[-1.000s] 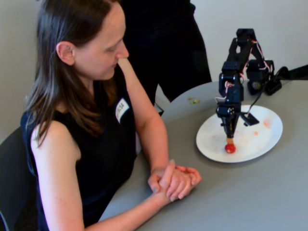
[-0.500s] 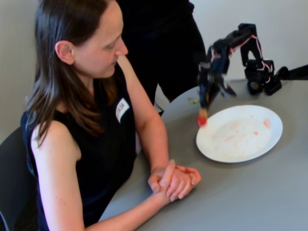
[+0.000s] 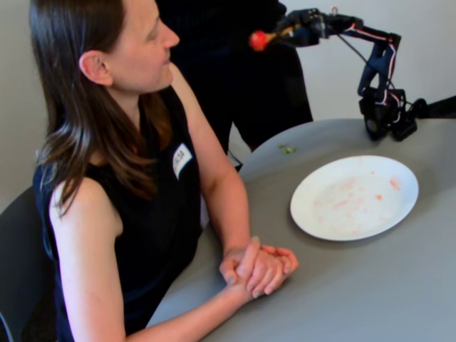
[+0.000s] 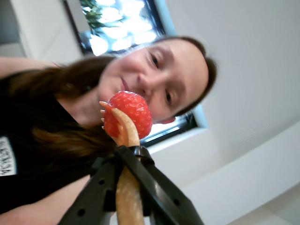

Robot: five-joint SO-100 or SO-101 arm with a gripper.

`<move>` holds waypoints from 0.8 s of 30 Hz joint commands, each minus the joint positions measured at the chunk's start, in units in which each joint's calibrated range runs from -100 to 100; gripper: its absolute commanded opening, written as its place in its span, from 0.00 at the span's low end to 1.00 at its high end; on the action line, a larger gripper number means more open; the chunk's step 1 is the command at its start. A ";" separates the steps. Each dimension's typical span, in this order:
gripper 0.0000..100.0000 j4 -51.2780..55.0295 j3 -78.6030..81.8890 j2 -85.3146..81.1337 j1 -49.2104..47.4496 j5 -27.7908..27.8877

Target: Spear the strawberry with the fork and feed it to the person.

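Looking at the fixed view, the strawberry (image 3: 258,40) sits high in the upper middle of the frame, stuck on the tip of the fork (image 3: 274,33). The fork points to the left of the frame, straight toward the person (image 3: 135,50), whose face is in the upper left. There is a clear gap between the red fruit and her mouth, so the two are near but not touching. The fork's long line runs almost level, from the arm at the upper right toward her face, and the strawberry is about as high as her eyes and nose, a bit above her lips. In the wrist view, the strawberry (image 4: 127,115) sits in the middle of the frame, right in front of her chin and mouth, with the fork (image 4: 125,154) coming up from the bottom edge and its prongs poking out past the left side of the fruit. The pincer (image 4: 129,187) is closed tight around the fork handle at the bottom of that view. Her mouth looks closed. The white plate (image 3: 399,206) lies on the grey table (image 3: 356,285) at the lower right, with only pink smears on it. Her hands (image 3: 258,265) are folded on the table. I think the next move must push the fruit further left and a little down to reach her lips.
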 commanded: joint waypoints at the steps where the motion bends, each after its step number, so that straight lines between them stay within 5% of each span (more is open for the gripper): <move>1: 0.01 -5.87 -1.31 4.82 1.60 -0.36; 6: 0.01 -19.27 -12.13 18.20 2.72 -0.36; 24: 0.01 -19.71 -51.44 52.09 6.68 -0.36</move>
